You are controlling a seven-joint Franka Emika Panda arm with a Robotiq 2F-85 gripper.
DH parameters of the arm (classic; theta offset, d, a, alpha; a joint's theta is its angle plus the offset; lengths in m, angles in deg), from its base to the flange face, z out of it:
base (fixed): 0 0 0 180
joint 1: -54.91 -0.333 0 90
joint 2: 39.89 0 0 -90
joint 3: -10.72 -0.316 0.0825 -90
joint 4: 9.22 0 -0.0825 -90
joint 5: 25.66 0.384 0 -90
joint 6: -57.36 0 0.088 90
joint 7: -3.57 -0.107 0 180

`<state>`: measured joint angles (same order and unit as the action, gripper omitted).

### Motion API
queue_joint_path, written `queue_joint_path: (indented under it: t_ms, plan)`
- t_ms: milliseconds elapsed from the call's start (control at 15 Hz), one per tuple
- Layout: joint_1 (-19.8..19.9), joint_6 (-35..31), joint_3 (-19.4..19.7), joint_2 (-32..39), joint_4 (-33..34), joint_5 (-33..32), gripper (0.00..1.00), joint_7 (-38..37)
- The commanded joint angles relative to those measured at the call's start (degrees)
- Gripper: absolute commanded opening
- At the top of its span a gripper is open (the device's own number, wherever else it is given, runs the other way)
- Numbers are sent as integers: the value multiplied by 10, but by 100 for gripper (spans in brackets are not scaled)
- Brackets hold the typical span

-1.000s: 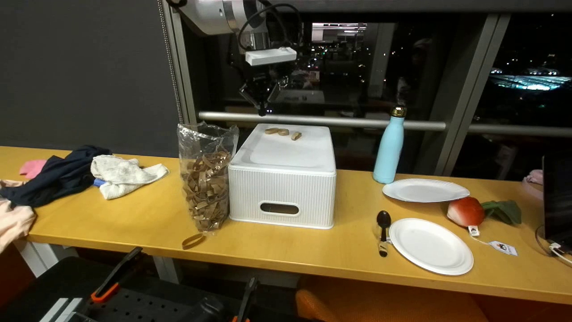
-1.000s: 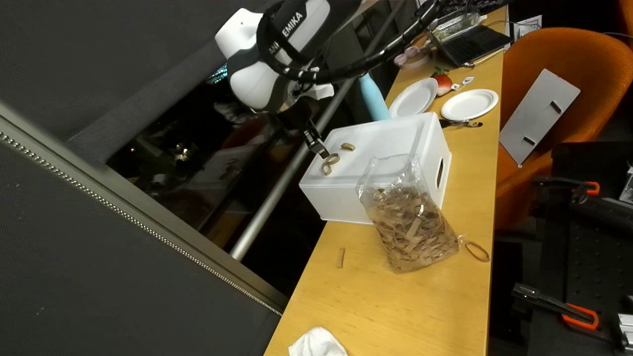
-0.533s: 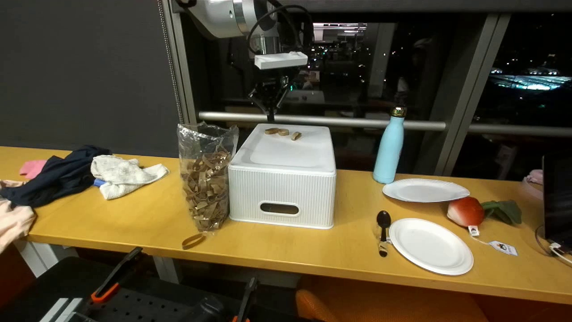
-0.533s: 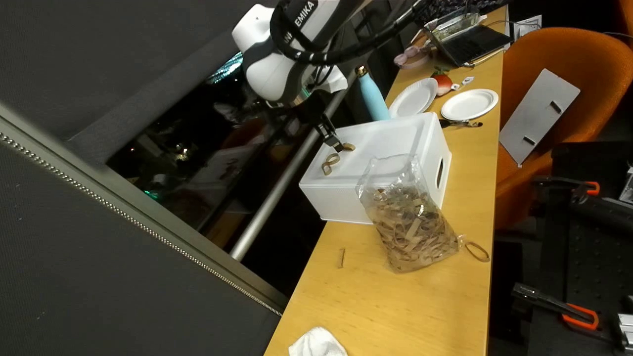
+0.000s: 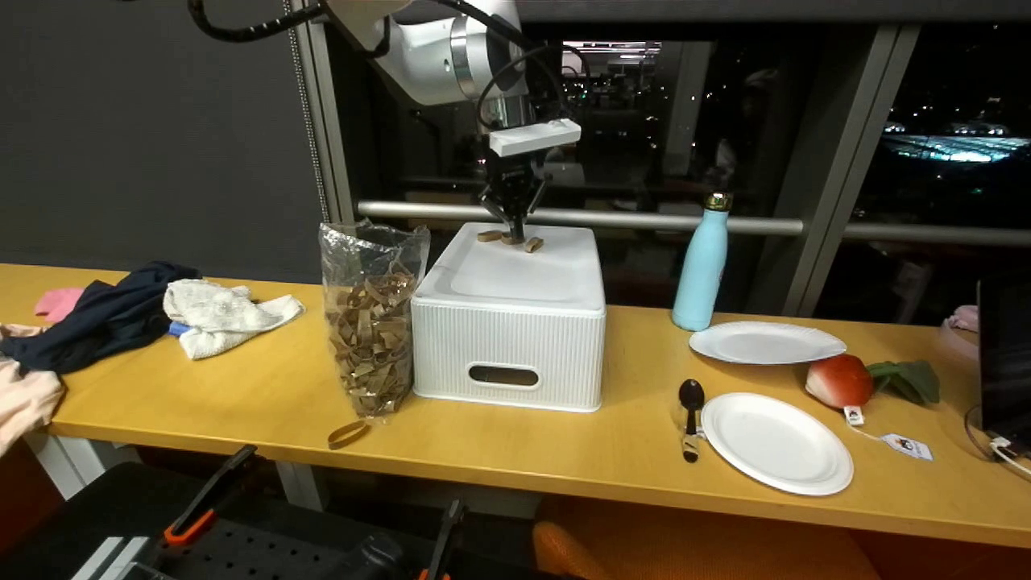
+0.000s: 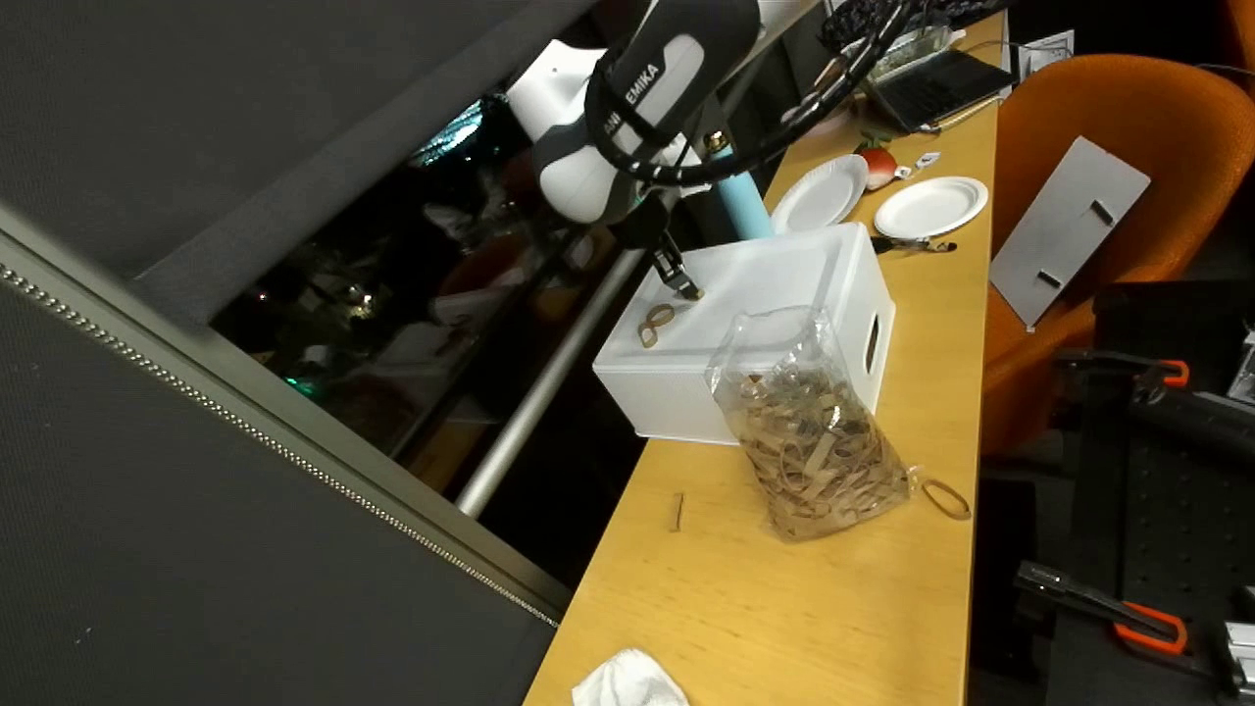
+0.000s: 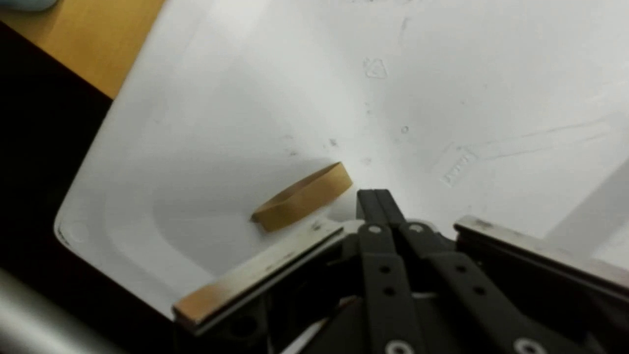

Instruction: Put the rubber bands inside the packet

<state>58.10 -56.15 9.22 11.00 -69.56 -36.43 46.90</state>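
Claw clenches on nothing just beside one rubber band atop one white box, where two more bands lie near. Lowered while closed, it could shove that band off the box instead of pinching it. One clear packet, its bands too many to count, stands beside; the table holds one stray band, plus one thin strip, perhaps another.
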Motion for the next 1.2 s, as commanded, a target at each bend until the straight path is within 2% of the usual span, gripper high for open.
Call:
queue_joint_path:
  t_ms: [0, 67, 133, 200, 533, 867, 1133]
  plan:
    - [-5, -1, 2, 44, 68, -7, 0, 8]
    - [-6, 1, 2, 49, 77, -7, 0, 8]
    - [-7, 1, 3, 54, 84, -7, 26, 8]
    - [-8, 2, 3, 59, 92, -7, 27, 8]
    - [-11, 16, 8, 61, 108, -7, 62, -4]
    - [-3, 18, 15, 52, 95, -1, 98, -35]
    - [2, 10, 21, 56, 92, 1, 100, -76]
